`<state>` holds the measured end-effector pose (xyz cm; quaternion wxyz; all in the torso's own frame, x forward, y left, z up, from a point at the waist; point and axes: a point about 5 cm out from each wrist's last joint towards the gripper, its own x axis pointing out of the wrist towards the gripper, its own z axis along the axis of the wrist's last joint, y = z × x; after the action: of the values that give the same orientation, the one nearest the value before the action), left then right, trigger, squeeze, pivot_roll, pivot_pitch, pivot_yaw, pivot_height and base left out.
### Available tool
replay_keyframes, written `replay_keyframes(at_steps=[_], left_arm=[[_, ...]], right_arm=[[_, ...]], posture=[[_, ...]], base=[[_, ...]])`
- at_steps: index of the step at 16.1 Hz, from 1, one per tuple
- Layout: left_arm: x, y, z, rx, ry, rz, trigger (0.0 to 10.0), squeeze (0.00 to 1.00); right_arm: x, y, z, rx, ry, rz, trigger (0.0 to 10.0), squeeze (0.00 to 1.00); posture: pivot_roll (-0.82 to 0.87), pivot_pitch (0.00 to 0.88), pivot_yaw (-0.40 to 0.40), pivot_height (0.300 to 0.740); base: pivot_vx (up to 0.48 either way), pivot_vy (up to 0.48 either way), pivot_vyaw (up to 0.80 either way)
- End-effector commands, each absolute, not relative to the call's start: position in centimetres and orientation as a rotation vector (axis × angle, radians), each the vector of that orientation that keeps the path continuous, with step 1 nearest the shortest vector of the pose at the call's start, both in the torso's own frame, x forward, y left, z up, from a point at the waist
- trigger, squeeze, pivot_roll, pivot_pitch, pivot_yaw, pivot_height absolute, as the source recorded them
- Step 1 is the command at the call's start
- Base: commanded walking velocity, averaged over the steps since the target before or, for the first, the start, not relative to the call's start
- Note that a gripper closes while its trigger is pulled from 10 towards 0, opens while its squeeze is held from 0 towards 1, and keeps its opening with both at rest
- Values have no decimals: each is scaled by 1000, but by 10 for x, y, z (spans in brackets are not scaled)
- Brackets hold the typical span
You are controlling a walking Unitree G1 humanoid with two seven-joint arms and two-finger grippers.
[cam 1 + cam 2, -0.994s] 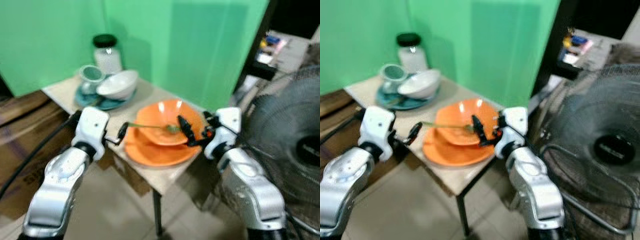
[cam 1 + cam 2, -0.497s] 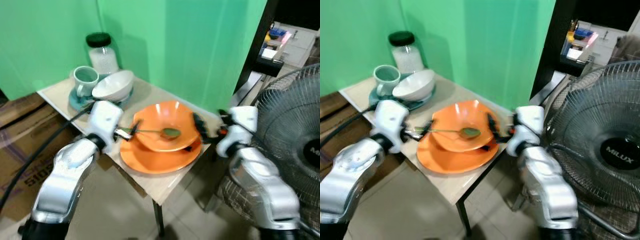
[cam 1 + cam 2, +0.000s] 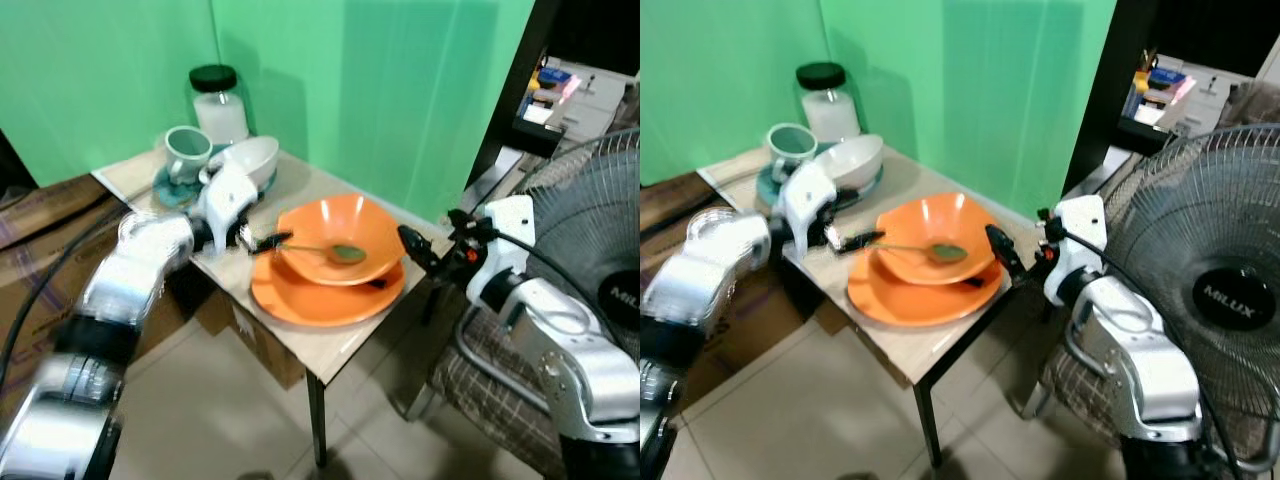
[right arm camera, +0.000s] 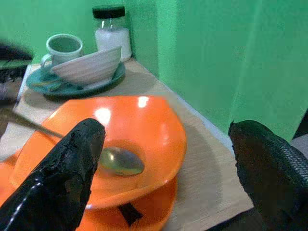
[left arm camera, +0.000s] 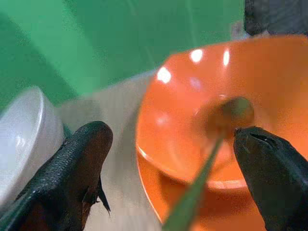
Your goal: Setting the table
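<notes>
The left gripper (image 3: 262, 243) sat at the 9 o'clock rim of the orange bowl (image 3: 335, 232), its fingers spread apart on either side of the spoon (image 3: 322, 250) handle (clear in the left wrist view), not pinching it. The spoon lay with its head in the bowl's well and its handle jutting over the rim towards that gripper. The bowl rested on an orange plate (image 3: 320, 300) near the table (image 3: 330, 345) edge. The right gripper (image 3: 425, 258) hovered wide open at the bowl's 3 o'clock, just off the table corner. The risk, as I judged it: closing off-centre on the thin handle could lever the spoon out, or nudge the bowl and plate towards 6 o'clock and off the table
</notes>
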<state>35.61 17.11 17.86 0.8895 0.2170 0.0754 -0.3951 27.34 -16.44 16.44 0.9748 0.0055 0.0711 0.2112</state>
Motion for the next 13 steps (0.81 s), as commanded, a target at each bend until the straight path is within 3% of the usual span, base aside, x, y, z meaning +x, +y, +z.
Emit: replay_keyframes(at_steps=[1, 2, 6, 13], left_arm=[[362, 172, 181, 453, 143, -850, 10000, 0], [370, 171, 186, 351, 143, -893, 10000, 0], [380, 150, 177, 291, 277, -1050, 10000, 0], [381, 142, 159, 438, 433, -1067, 10000, 0]], right_arm=[[273, -163, 172, 6, 127, 454, 10000, 0], [271, -162, 173, -11, 129, 465, 10000, 0], [257, -166, 173, -47, 160, 471, 10000, 0], [223, -184, 169, -84, 274, 494, 10000, 0]], posture=[[49, 0, 27, 740], [35, 0, 30, 740], [-42, 0, 59, 740], [-148, 0, 131, 740]], base=[[0, 0, 0], [0, 0, 0], [0, 0, 0], [0, 0, 0]])
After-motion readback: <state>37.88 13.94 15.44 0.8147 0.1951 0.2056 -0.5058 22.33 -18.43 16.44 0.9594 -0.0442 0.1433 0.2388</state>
